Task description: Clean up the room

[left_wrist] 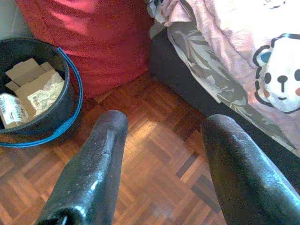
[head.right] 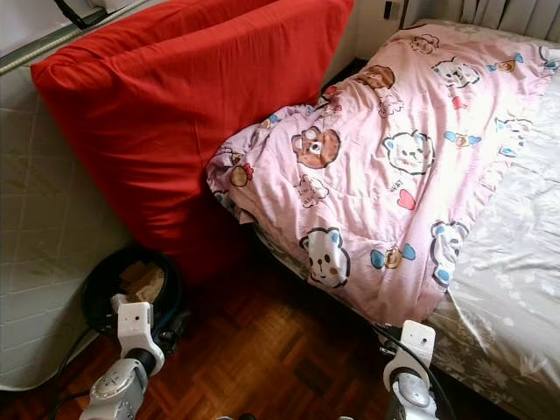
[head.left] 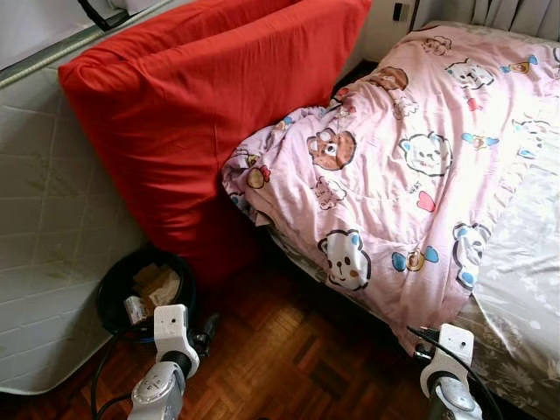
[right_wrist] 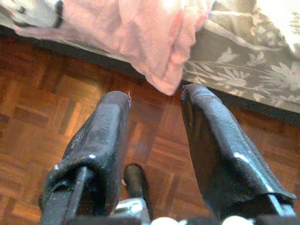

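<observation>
A pink quilt (head.left: 394, 166) printed with cartoon bears lies rumpled across the bed, one corner (right_wrist: 159, 56) hanging over the bed's edge towards the floor. A big red cushion (head.left: 192, 114) leans upright beside the bed. At its foot stands a black bin (head.left: 114, 293) with cardboard scraps (left_wrist: 35, 86) inside. My left gripper (left_wrist: 164, 126) is open above the parquet, between the bin and the bed, with nothing in it. My right gripper (right_wrist: 157, 96) is open too, low over the floor just short of the hanging quilt corner.
A white quilted mattress (head.left: 44, 227) stands against the left wall behind the red cushion. A grey floral sheet (head.left: 525, 289) covers the bed on the right. Parquet floor (head.left: 297, 350) runs between the bin and the bed. Black cables trail beside the bin.
</observation>
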You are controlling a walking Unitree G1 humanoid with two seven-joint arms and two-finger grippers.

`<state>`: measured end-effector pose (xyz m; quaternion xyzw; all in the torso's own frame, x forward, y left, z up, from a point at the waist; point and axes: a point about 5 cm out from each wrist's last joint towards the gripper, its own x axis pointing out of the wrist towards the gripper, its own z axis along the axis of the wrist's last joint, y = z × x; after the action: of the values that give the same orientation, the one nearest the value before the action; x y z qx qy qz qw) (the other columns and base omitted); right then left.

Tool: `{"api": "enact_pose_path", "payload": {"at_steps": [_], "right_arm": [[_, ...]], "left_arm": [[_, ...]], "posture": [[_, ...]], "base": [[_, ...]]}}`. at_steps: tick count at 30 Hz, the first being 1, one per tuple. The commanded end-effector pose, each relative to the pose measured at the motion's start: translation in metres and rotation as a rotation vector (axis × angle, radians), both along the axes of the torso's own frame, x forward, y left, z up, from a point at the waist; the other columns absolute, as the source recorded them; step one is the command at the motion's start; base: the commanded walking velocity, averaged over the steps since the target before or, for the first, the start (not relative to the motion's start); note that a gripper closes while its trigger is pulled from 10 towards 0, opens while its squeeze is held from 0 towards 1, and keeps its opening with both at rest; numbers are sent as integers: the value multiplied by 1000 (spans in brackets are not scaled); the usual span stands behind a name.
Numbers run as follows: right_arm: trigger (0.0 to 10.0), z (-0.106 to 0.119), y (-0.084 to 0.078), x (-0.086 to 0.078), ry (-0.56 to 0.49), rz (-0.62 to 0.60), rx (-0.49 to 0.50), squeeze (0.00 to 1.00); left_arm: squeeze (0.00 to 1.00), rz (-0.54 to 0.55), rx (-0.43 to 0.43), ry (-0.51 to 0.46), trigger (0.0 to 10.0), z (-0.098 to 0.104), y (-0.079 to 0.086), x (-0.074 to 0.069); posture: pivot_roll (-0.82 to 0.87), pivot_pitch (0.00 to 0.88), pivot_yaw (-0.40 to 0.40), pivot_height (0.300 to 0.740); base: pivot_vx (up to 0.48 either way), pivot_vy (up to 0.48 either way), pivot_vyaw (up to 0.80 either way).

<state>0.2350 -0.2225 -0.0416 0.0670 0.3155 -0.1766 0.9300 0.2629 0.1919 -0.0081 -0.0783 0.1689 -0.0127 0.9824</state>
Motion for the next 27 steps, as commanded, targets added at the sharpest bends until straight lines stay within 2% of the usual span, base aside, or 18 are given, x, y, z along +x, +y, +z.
{"api": "enact_pose_path", "payload": {"at_steps": [1,6,11,14,18,23,27], "right_arm": [[10000,-5,7,-6,-4,17,30,0],[10000,-12,10,-16,3,53,52,0],[10000,-23,1,-37,49,41,56,0],[10000,-26,-1,-44,57,42,67,0],[10000,-25,2,-43,47,79,57,0],[10000,-20,10,-33,16,163,23,0],[10000,-19,14,-29,10,194,20,0]], "left_arm": [[0,7,24,58,10000,-8,9,-8],[0,20,35,118,10000,-17,11,-14],[0,32,47,190,10000,-27,14,-22],[0,32,55,247,10000,-34,16,-30],[0,29,63,305,10000,-43,17,-40],[0,28,68,365,10000,-51,14,-50],[0,25,66,372,10000,-52,11,-51]], "posture": [[-66,143,122,740],[-61,127,102,740],[-70,112,88,740],[-82,104,84,740],[-101,94,88,740],[-110,84,86,740],[-112,84,79,740]], "base": [[0,0,0],[0,0,0],[0,0,0],[0,0,0],[0,0,0],[0,0,0],[0,0,303]]}}
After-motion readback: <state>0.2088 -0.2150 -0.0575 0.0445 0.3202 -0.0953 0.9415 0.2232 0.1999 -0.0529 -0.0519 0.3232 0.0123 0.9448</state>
